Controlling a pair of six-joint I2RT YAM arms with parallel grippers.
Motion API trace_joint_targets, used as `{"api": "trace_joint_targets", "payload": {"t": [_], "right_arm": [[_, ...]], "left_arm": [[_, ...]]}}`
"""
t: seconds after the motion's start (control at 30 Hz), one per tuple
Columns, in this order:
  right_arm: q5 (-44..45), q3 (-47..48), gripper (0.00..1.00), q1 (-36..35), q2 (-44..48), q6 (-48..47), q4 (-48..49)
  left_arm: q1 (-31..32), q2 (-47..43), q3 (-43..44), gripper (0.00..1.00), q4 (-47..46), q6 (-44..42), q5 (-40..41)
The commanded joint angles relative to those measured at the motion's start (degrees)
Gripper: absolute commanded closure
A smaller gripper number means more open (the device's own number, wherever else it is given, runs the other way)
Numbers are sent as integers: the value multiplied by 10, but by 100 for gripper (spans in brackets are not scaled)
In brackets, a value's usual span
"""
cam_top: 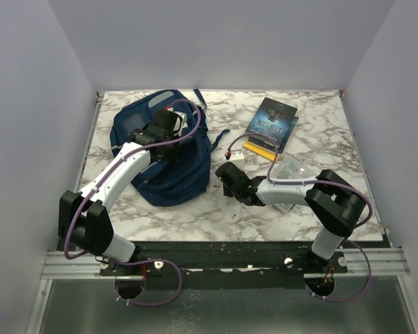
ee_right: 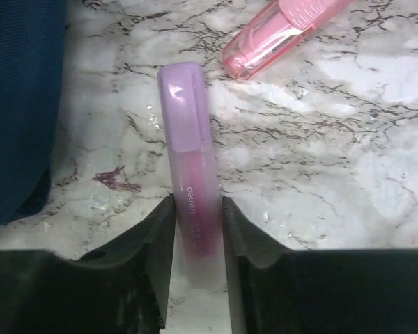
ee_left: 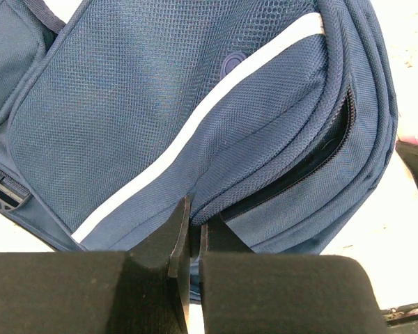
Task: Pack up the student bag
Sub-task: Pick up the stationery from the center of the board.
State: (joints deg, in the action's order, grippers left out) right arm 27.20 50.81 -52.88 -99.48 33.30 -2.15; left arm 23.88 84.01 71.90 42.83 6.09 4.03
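The navy blue student bag (cam_top: 164, 149) lies on the marble table at the back left. It fills the left wrist view (ee_left: 195, 104), showing a pale grey stripe and a partly open zipper slot. My left gripper (ee_left: 193, 221) is shut on a fold of the bag's fabric beside that slot. My right gripper (ee_right: 197, 216) is closing on a purple-pink marker (ee_right: 190, 174) that points away from me just above the table, right of the bag's edge (ee_right: 21, 104). In the top view the right gripper (cam_top: 226, 175) is low, just right of the bag.
A second pink marker (ee_right: 279, 31) lies on the table beyond the first one. A dark book (cam_top: 272, 120) on a yellow item and a clear plastic pouch (cam_top: 292, 170) lie at the back right. A small red mark (ee_right: 115, 179) is on the marble.
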Motion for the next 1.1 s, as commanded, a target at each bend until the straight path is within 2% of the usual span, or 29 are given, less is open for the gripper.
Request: {"api": "trace_joint_targets", "payload": {"t": [0.0,0.1,0.13,0.37,0.5,0.73,0.77,0.87,1.07], "right_arm": [[18,-31,73,-3,12,10,-30],[26,-42,96,-3,33,18,-28],[21,-46,99,-3,39,19,-21],[-64,-40,99,-1,106,34,-12],[-128,-16,100,-2,144,80,-25],[-216,-1,99,-1,175,153,16],[-228,-14,100,-1,180,161,59],[-231,-44,99,-1,190,186,139],[-176,-29,99,-2,203,219,147]], "left_arm": [[-14,-25,22,100,-2,25,-35],[-27,-33,23,100,-6,30,-54],[-30,-34,23,100,-6,33,-57],[-30,-33,17,100,-13,34,-84],[-34,-25,23,100,-11,41,-103],[-44,-23,33,100,-6,56,-135],[-44,-21,32,100,-6,58,-142],[-45,-16,34,100,-5,62,-169],[-45,-8,36,100,-2,65,-160]]}}
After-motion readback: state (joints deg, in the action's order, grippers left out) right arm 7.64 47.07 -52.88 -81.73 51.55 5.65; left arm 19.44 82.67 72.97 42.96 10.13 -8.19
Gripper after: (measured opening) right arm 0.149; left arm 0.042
